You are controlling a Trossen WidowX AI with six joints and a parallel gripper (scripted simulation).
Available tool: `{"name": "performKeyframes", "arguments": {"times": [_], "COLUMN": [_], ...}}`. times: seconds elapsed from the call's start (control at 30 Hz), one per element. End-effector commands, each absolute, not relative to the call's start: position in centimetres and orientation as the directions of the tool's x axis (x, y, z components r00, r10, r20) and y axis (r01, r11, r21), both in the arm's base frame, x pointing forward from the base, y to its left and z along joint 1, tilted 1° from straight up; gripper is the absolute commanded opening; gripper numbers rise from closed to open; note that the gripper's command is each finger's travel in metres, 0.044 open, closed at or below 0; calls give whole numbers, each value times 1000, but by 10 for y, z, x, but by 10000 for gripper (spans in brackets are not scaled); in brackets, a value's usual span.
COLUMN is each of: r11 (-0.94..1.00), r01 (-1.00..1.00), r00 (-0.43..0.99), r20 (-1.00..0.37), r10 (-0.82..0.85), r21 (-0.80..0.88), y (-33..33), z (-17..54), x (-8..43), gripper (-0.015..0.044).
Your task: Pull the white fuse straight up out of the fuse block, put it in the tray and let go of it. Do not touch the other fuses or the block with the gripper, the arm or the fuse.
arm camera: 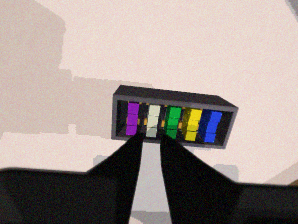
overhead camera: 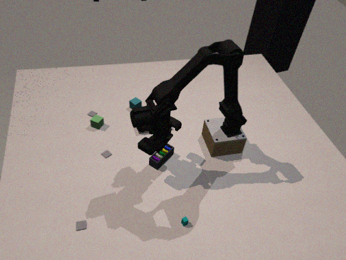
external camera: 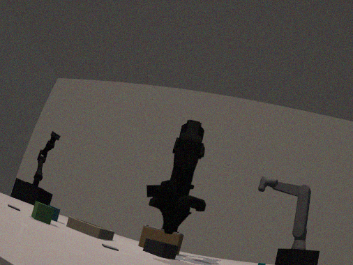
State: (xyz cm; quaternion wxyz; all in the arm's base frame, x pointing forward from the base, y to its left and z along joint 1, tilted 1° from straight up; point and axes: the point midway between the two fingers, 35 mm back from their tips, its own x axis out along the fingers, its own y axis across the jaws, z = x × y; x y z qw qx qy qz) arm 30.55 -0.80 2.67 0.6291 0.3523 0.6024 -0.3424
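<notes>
Shadowed pale table [overhead camera: 273, 212], grey walls
</notes>
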Motion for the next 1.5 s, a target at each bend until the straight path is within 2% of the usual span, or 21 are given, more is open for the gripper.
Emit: {"name": "performKeyframes", "arguments": {"times": [0.0,1.47], "r11": [513,513], "r01": [858,858], "r00": [36,36], "r20": [-999,-999], "r10": [-12,-12], "r21": [25,25], "y": [-9,-10], "z": [22,-7], "x": [304,305], "gripper": [63,63]}}
